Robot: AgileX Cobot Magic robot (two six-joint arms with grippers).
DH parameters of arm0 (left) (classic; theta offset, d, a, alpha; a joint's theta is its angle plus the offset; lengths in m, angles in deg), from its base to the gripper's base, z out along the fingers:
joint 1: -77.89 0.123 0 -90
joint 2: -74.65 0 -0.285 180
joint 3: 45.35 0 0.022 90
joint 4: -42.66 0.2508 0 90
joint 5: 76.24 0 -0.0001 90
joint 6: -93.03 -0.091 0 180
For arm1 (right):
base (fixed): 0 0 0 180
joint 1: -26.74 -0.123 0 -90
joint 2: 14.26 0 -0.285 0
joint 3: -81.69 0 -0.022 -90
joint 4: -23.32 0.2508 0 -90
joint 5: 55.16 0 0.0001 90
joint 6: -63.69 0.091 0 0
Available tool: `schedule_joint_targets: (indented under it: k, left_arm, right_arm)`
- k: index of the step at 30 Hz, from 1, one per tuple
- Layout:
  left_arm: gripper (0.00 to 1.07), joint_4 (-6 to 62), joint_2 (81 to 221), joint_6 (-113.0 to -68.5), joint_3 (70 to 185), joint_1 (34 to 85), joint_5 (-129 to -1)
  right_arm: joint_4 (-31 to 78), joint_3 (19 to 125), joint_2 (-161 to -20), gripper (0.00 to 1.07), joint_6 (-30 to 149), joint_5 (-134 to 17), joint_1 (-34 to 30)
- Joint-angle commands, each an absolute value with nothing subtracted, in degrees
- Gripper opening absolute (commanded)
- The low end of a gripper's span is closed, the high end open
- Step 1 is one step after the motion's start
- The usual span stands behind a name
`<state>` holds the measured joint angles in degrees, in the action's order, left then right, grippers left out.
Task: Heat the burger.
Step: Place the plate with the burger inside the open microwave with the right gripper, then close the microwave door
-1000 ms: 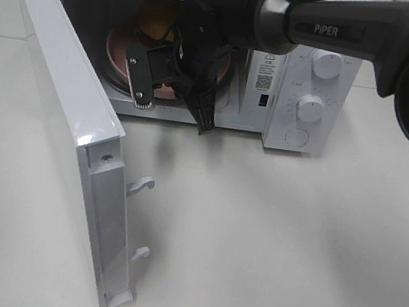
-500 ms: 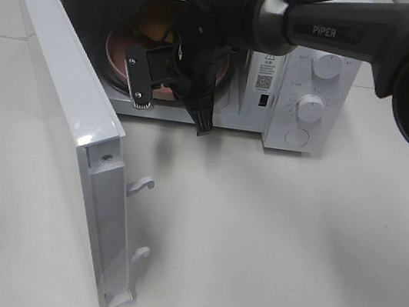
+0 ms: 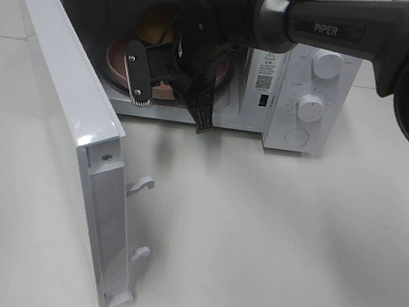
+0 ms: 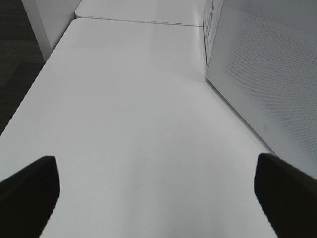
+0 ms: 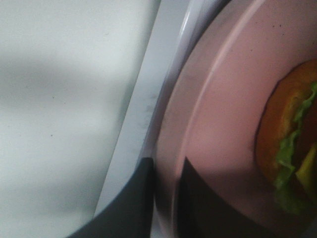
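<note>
The burger (image 3: pixel 157 23), with its yellow-orange bun, sits on a round pink plate (image 3: pixel 119 54) inside the open white microwave (image 3: pixel 311 69). My right gripper (image 3: pixel 161 84) reaches into the opening at the plate's near rim. In the right wrist view its two dark fingers (image 5: pixel 129 208) stand close on either side of the pink plate (image 5: pixel 218 114) rim, and the burger (image 5: pixel 292 144) shows lettuce at its side. My left gripper (image 4: pixel 158 198) is open over bare table, away from the microwave, holding nothing. It is out of the high view.
The microwave door (image 3: pixel 65 100) swings wide open toward the front left, its latch hooks (image 3: pixel 141 185) sticking out. Two knobs (image 3: pixel 310 108) sit on the right-hand panel. White table (image 3: pixel 275 250) spreads in front. The microwave's open door stands close beside the left gripper.
My right gripper and the plate have shifted slightly deeper into the microwave. More of the burger shows behind the arm. The left arm has not moved.
</note>
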<state>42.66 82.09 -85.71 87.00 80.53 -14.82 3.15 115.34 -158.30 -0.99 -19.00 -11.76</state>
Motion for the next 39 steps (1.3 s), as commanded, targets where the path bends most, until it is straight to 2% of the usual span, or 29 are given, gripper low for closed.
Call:
schedule_joint_targets:
  k: [1, 2, 3, 5, 6, 7, 8, 9, 10, 11, 13, 16, 39]
  left_arm:
    - [1.02, 42.3, 81.3, -85.7, 87.1, 80.7, -14.9]
    - [1.02, 42.3, 81.3, -85.7, 87.1, 80.7, -14.9]
    - [1.02, 42.3, 81.3, -85.7, 87.1, 80.7, -14.9]
    - [1.02, 42.3, 81.3, -85.7, 87.1, 80.7, -14.9]
    - [1.02, 42.3, 81.3, -85.7, 87.1, 80.7, -14.9]
    - [1.02, 42.3, 81.3, -85.7, 87.1, 80.7, -14.9]
    - [1.02, 42.3, 81.3, -85.7, 87.1, 80.7, -14.9]
    - [1.02, 42.3, 81.3, -85.7, 87.1, 80.7, -14.9]
    - [1.02, 42.3, 81.3, -85.7, 87.1, 80.7, -14.9]
    - [1.02, 42.3, 81.3, -85.7, 87.1, 80.7, -14.9]
    - [1.02, 42.3, 81.3, -85.7, 87.1, 80.7, -14.9]
    - [1.02, 42.3, 81.3, -85.7, 87.1, 80.7, -14.9]
    - [1.02, 42.3, 81.3, -85.7, 87.1, 80.7, -14.9]
  right_arm:
    - [3.0, 115.9, -157.5, 0.25, -0.9, -19.7, -11.5]
    - [3.0, 115.9, -157.5, 0.28, -0.6, -19.7, -11.5]
    - [3.0, 115.9, -157.5, 0.37, 0.4, -19.7, -11.5]
    - [3.1, 115.9, -157.5, 0.41, 0.8, -19.5, -11.5]
    - [3.2, 115.9, -157.4, 0.48, 2.1, -19.5, -11.5]
    - [3.2, 115.9, -157.4, 0.48, 2.1, -19.5, -11.5]
    - [3.2, 115.9, -157.4, 0.57, 3.4, -19.3, -11.5]
    - [3.2, 115.9, -157.4, 0.57, 3.4, -19.3, -11.5]
    - [3.3, 115.9, -157.4, 0.65, 4.1, -18.7, -11.5]
    - [3.3, 115.9, -157.4, 0.65, 4.1, -18.7, -11.5]
    - [3.4, 115.9, -157.4, 0.74, 4.3, -18.0, -11.5]
    - [3.6, 115.9, -157.0, 0.78, 4.3, -17.6, -11.5]
    - [7.4, 115.9, -154.2, 0.76, 5.0, -12.3, -11.6]
